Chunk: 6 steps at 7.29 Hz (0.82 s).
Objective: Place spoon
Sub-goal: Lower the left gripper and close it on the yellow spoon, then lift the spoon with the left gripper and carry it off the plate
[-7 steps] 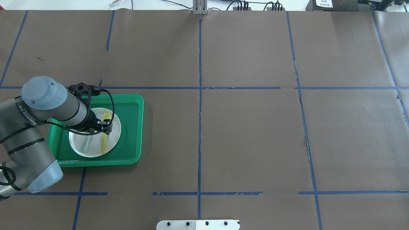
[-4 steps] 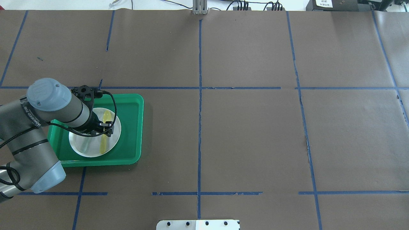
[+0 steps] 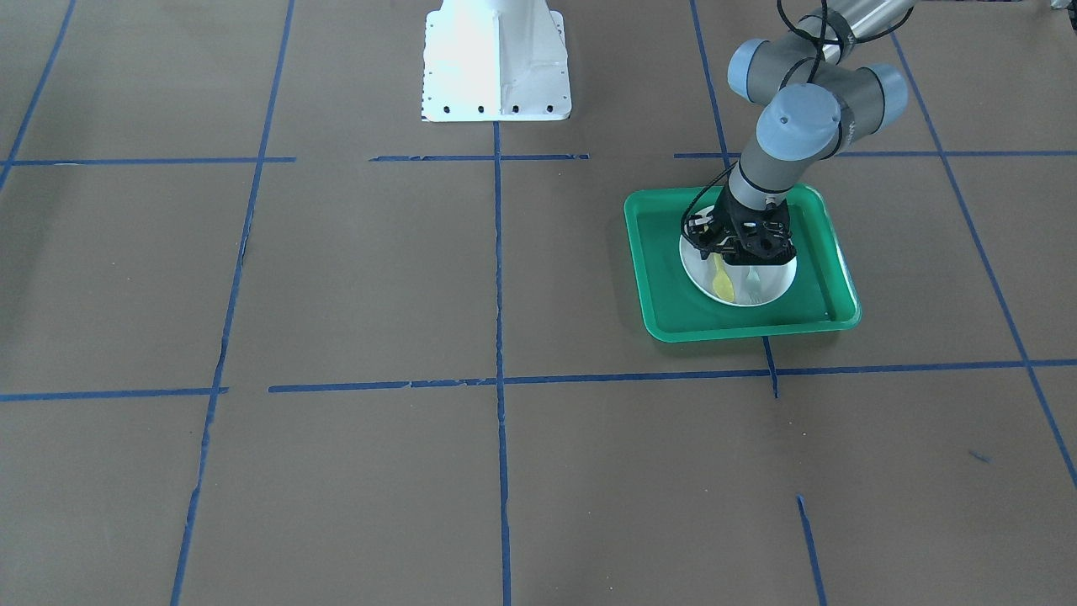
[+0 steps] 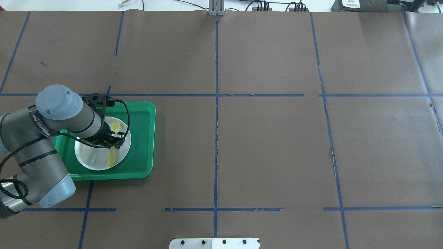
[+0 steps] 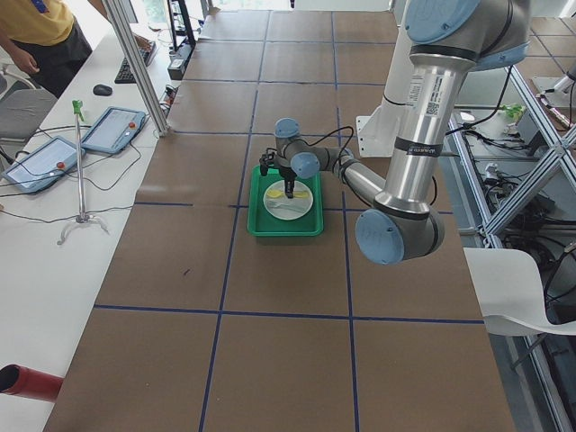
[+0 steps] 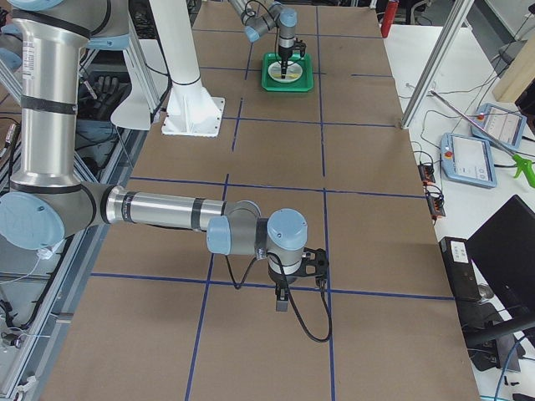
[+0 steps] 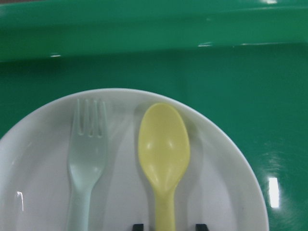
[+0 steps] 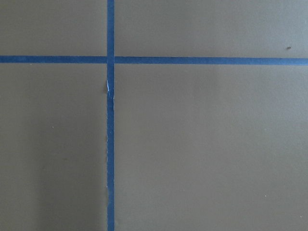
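The yellow spoon (image 7: 163,149) lies on the white plate (image 7: 216,192), bowl toward the tray's far wall, next to a pale grey-green fork (image 7: 87,154). My left gripper (image 7: 169,226) is open, low over the plate, with one fingertip on each side of the spoon's handle. The overhead view shows this gripper (image 4: 116,138) over the middle of the spoon (image 4: 116,126). In the front-facing view the gripper (image 3: 732,255) hides the spoon's (image 3: 721,279) upper handle. My right gripper (image 6: 282,302) hangs over bare table far away; I cannot tell whether it is open or shut.
The plate sits in a green tray (image 4: 142,138) with a raised rim, at the table's left side. The fork (image 4: 91,157) lies parallel to the spoon, partly under my left arm. Brown paper with blue tape lines covers the table.
My left arm has shifted a little to the right and the gripper has settled lower around the spoon's handle. The spoon, fork and plate have not moved.
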{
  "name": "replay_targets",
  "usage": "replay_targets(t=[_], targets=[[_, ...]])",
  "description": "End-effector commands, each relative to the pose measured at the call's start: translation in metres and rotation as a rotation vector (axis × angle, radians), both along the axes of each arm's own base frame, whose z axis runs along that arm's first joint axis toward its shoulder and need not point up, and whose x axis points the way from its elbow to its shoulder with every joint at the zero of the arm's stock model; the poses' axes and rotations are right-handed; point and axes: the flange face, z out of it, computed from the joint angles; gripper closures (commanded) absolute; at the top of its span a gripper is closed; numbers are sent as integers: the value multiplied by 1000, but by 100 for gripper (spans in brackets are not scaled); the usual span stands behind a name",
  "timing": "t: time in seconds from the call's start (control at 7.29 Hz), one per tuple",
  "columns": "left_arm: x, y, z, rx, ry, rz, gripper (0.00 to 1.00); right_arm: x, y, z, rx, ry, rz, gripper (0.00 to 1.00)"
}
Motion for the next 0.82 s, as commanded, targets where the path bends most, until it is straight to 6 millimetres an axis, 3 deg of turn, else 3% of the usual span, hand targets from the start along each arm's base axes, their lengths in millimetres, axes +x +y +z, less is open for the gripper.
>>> replay_targets(t=[0.0, 0.14, 0.27, 0.41, 0.69], targets=[[-11, -2, 2, -4, -6, -16, 100, 0, 0, 0, 1, 0, -1, 0], [-23, -1, 4, -6, -6, -29, 100, 0, 0, 0, 0, 0, 0, 0], [-47, -16, -13, 9, 13, -76, 100, 0, 0, 0, 0, 0, 0, 0], [-52, -19, -33, -11, 8, -100, 100, 0, 0, 0, 0, 0, 0, 0], [-15, -34, -76, -80, 41, -169, 100, 0, 0, 0, 0, 0, 0, 0]])
